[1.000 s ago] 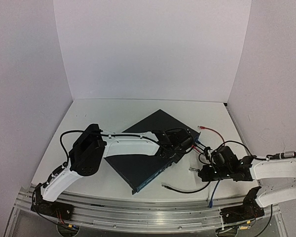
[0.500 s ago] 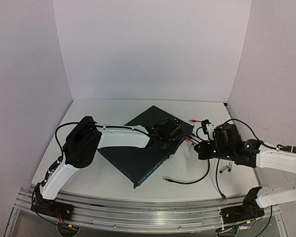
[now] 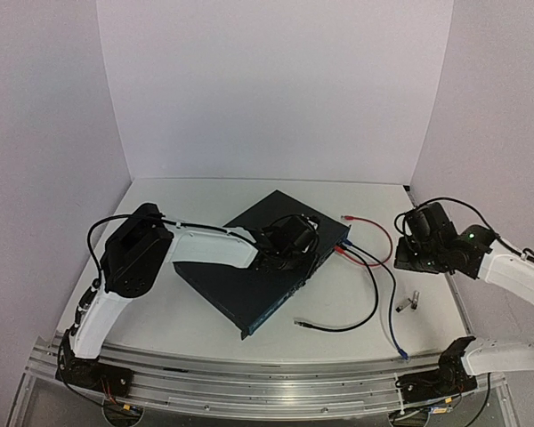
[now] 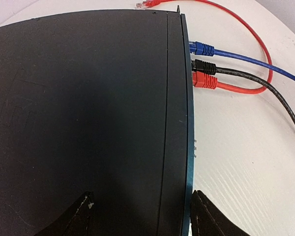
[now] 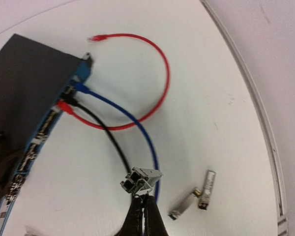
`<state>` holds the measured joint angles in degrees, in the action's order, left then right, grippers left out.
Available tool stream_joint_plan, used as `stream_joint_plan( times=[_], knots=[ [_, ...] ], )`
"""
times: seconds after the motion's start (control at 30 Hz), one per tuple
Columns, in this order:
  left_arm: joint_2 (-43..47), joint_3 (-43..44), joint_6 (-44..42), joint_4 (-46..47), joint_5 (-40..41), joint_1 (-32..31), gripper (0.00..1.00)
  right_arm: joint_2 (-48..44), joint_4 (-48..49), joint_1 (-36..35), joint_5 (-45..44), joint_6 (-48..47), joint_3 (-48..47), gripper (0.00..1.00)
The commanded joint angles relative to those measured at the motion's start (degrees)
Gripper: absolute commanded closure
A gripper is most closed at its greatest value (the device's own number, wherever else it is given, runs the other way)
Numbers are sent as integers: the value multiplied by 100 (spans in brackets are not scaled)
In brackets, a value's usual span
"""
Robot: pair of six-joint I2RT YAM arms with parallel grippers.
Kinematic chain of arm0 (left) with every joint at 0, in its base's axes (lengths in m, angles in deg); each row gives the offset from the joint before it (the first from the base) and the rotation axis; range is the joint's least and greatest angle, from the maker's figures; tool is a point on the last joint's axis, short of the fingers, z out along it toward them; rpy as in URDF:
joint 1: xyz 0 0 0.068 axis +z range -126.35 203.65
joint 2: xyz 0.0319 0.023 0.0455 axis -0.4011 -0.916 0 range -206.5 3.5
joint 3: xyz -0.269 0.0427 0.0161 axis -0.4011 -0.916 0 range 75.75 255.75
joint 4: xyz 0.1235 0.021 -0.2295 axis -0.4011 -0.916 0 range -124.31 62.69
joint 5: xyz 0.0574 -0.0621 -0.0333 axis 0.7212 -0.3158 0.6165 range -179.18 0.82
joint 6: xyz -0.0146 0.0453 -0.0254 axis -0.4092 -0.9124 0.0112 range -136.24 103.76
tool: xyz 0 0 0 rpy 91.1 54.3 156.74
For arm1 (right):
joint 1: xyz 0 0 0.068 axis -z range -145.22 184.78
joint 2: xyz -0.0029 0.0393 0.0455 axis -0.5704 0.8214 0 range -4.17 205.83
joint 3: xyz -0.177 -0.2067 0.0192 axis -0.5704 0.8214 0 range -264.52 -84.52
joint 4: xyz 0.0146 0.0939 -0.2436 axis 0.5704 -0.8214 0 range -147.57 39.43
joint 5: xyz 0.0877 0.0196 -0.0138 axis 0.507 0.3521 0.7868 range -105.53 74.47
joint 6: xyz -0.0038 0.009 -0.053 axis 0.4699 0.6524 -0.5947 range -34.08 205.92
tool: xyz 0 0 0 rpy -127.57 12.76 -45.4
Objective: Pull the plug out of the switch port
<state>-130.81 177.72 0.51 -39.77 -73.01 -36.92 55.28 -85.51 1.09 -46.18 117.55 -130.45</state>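
White table (image 3: 205,200), enclosed by plain pale panels (image 3: 276,89) left, far and right. The switch (image 3: 240,289) lies flat at centre, set diagonally, with three cables (image 4: 236,73) in its right-end ports. Left gripper (image 4: 140,219) is spread wide over the switch top. Right gripper (image 5: 142,201), right of the switch, is clenched on a silver plug (image 5: 141,179). Two similar modules (image 5: 206,183) lie loose nearby.

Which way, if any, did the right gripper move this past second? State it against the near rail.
Yes. The right gripper moved rearward and rightward, away from the silver aluminium rail.
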Motion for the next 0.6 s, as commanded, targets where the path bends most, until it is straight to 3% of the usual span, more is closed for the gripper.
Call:
stream_joint_plan(
  times=[0.0, 0.33, 0.43, 0.57],
  knots=[
    [-302, -807, 275, -1705, -270, 359, 35, 264, -1090, 888, 445, 470, -78, 100],
    [-139, -1258, 256, -1474, -465, 582, 35, 2117, -1092, 1376, 1131, 354, -607, 99],
    [-66, -1346, 197, -1356, -525, 619, 35, 2567, -1092, 1394, 1104, 305, -882, 84],
    [-27, -1392, 106, -1256, -660, 625, 34, 2914, -1088, 1401, 1173, 237, -1187, 70]
  ],
)
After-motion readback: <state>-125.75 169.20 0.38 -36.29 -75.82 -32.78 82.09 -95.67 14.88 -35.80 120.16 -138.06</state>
